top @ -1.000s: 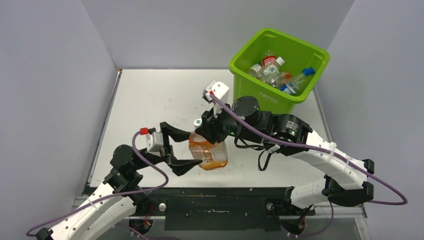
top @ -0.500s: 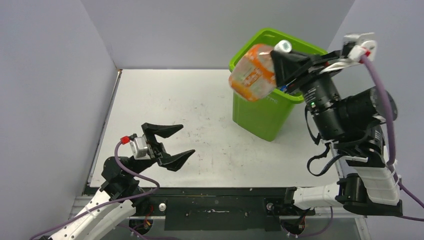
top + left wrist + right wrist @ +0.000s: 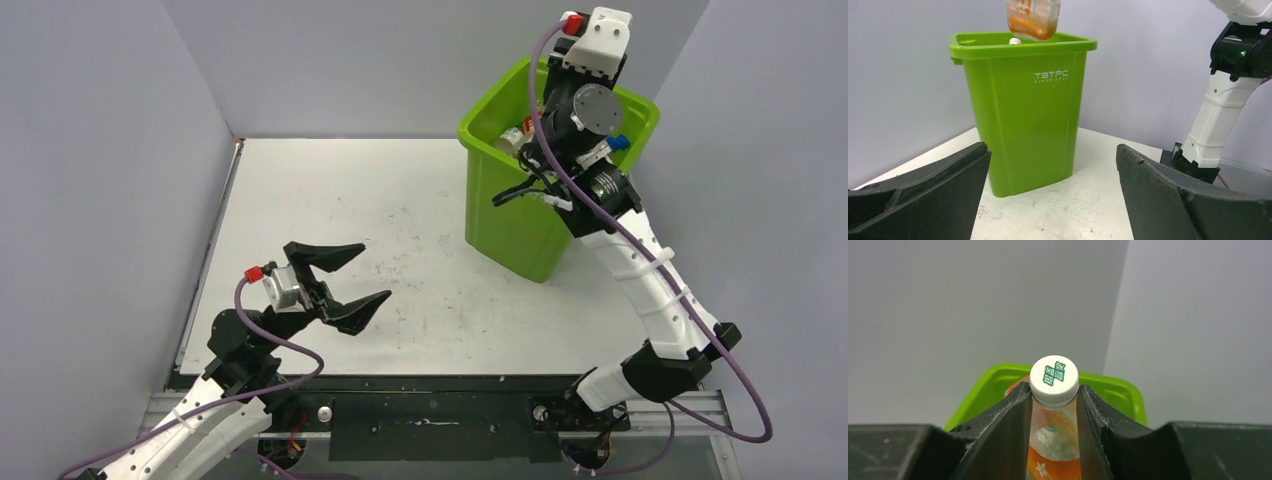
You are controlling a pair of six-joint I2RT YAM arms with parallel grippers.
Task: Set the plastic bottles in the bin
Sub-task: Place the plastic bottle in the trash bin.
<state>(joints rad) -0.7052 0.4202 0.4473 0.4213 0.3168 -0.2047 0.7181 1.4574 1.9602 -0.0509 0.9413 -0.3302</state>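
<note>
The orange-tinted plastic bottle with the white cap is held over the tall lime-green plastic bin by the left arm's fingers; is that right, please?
Not quite: the right arm's fingers hold the orange-tinted plastic bottle by its neck, as the right wrist view shows. The left arm's fingers stand open and empty. The bottle is indeed over the tall lime-green plastic bin.

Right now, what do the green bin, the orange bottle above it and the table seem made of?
The bin: moulded plastic, likely; even lime colour, soft sheen, thick rolled rim. The orange bottle: thin clear plastic; you see through its neck; its cap is opaque white plastic. The table: hard, matt, pale grey, scuffed; metal or laminate, I cannot tell.
</note>
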